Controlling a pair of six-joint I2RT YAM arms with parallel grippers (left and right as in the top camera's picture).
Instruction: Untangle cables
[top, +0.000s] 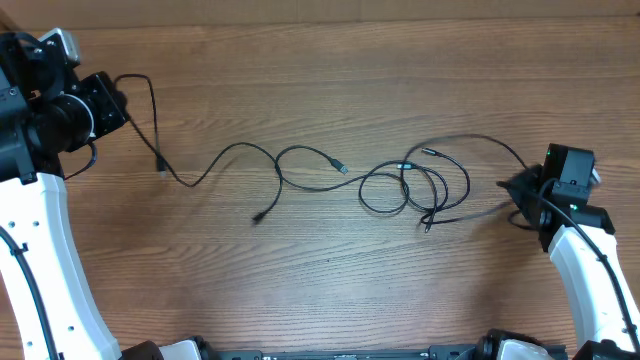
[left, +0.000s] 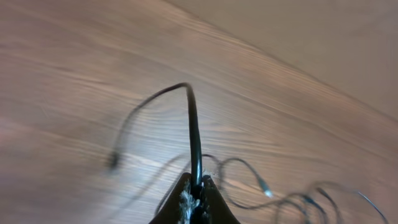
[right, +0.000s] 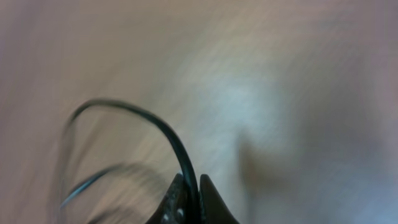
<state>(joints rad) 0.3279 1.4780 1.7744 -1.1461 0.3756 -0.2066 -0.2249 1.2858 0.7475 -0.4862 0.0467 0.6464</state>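
Overhead, cables (top: 405, 165) strung between hands, left hand (left: 196, 186), right hand (right: 191, 186) both pinching them.

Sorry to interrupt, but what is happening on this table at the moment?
Two robot arms hold a run of thin black cables stretched across the wooden table. The left gripper has its jaws shut on a cable at the far left, and the right gripper pinches one at the right. The left part lies mostly spread out, but a cluster of overlapping loops sits right of centre, not yet untangled.
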